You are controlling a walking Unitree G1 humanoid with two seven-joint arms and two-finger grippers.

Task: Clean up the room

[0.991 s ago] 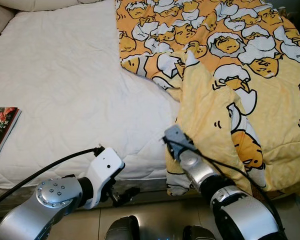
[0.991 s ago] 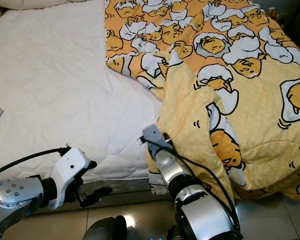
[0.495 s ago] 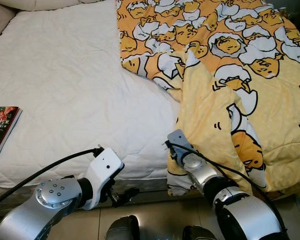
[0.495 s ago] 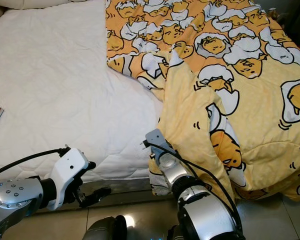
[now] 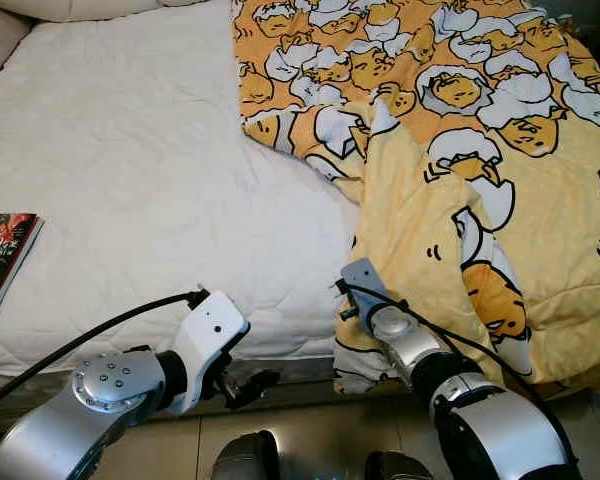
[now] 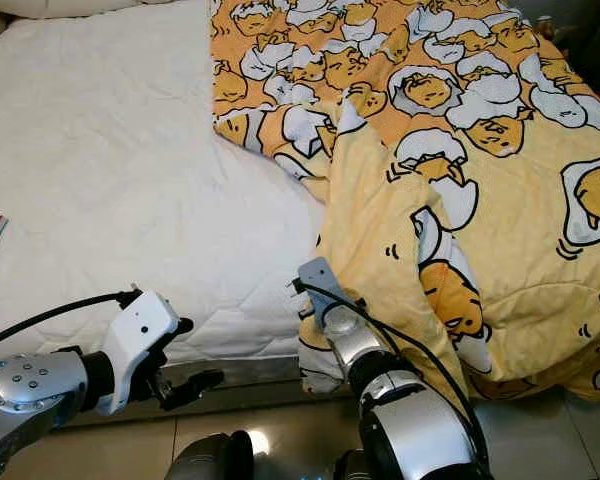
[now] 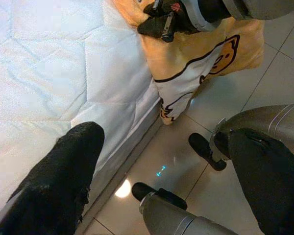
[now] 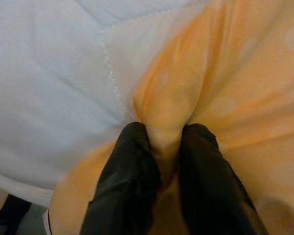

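A yellow blanket (image 5: 480, 150) printed with egg-cartoon figures covers the right half of the bed, and its near corner hangs over the front edge. My right gripper (image 8: 164, 134) is shut on a fold of that blanket's edge, right where it meets the white mattress (image 5: 130, 150). From the left wrist view the right gripper (image 7: 161, 24) pinches the cloth above the hanging corner. My left gripper (image 5: 245, 382) is open and holds nothing, raised well above the mattress's height and left of the hanging corner.
A book (image 5: 5, 255) with a dark red and green cover lies near the bed's left edge. A cream pillow (image 5: 70, 8) lies at the head. Shiny tiled floor (image 7: 235, 78) runs along the bed's front, with my own legs below.
My right wrist has sunk a little and drawn back toward the bed's front edge, still pinching the blanket. The left arm has barely moved.
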